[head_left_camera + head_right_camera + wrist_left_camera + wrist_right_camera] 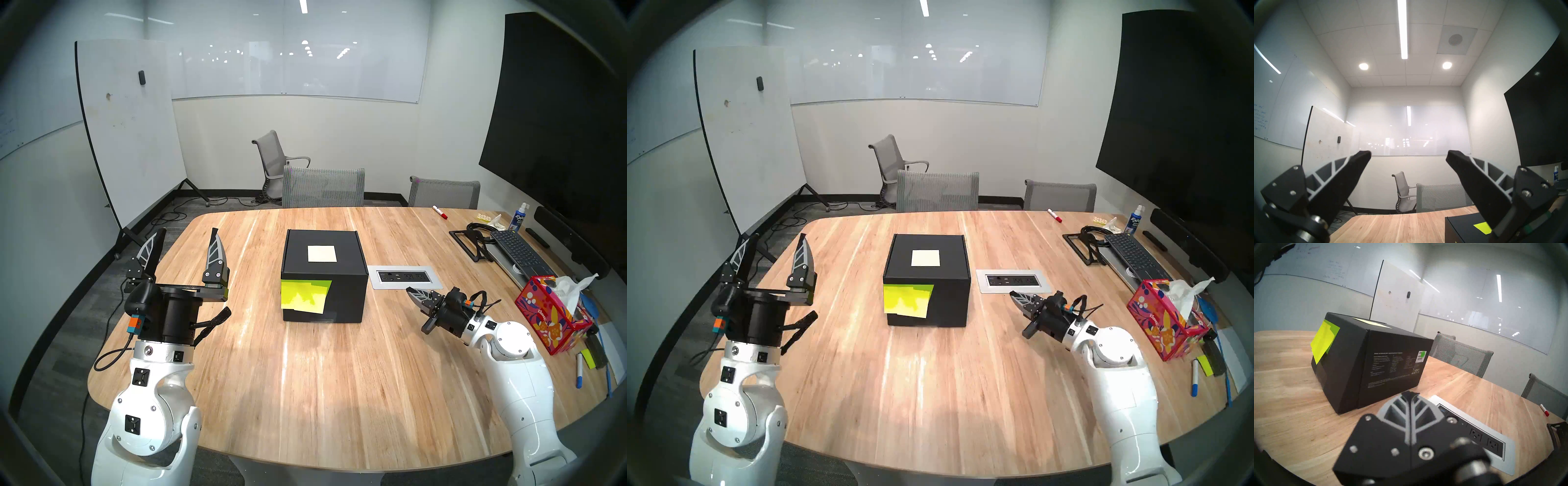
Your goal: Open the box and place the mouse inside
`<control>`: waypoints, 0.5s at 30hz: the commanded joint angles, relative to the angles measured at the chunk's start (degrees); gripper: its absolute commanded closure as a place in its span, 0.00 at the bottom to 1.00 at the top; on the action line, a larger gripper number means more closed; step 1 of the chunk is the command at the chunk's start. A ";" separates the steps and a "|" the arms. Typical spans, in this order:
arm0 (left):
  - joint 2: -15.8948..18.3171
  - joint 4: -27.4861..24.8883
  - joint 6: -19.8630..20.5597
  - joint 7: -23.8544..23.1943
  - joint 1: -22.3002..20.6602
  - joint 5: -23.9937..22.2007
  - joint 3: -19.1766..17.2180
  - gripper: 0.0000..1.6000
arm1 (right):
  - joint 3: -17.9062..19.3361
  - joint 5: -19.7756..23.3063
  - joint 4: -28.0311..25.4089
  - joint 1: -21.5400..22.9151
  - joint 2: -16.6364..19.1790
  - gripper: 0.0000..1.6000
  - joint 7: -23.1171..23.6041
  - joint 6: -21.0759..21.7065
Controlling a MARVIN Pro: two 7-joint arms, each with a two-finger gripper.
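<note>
Box still closed mid-table, both arms off it, mouse not visible in any view.

Black box (324, 275) sits mid-table (305, 373), lid flat, pale note (322, 254) on top, neon yellow sticky notes (304, 294) hanging over the near face, likely marking the flap edge to lift. Left gripper (185, 244) is raised over the table's left edge, jaws wide apart, holding nothing, well apart from the box. Right gripper (412, 292) is low and level to the box's right, jaws pressed together and empty, tips aimed at the box side, near but not touching; it looks ready to poke or hook the lid. Power outlet panel (403, 276) lies just beside the right gripper. Tissue box (553, 315), keyboard (519, 253) and markers crowd the right edge, none blocking the box. Opening not started.
</note>
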 commanded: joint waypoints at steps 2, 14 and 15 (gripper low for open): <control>0.59 -1.02 -0.32 -0.77 0.25 -1.41 -0.42 0.00 | 0.28 -0.04 -0.77 0.92 -0.26 1.00 -0.76 -0.59; 1.86 2.83 -1.05 -2.60 -0.77 -2.47 -1.95 0.00 | 0.46 -0.04 -1.22 0.83 -0.54 1.00 -1.37 -0.69; 2.05 3.08 -1.03 -2.81 -0.90 -2.44 -2.06 0.00 | 0.50 -0.05 -1.19 0.82 -0.54 1.00 -1.40 -0.74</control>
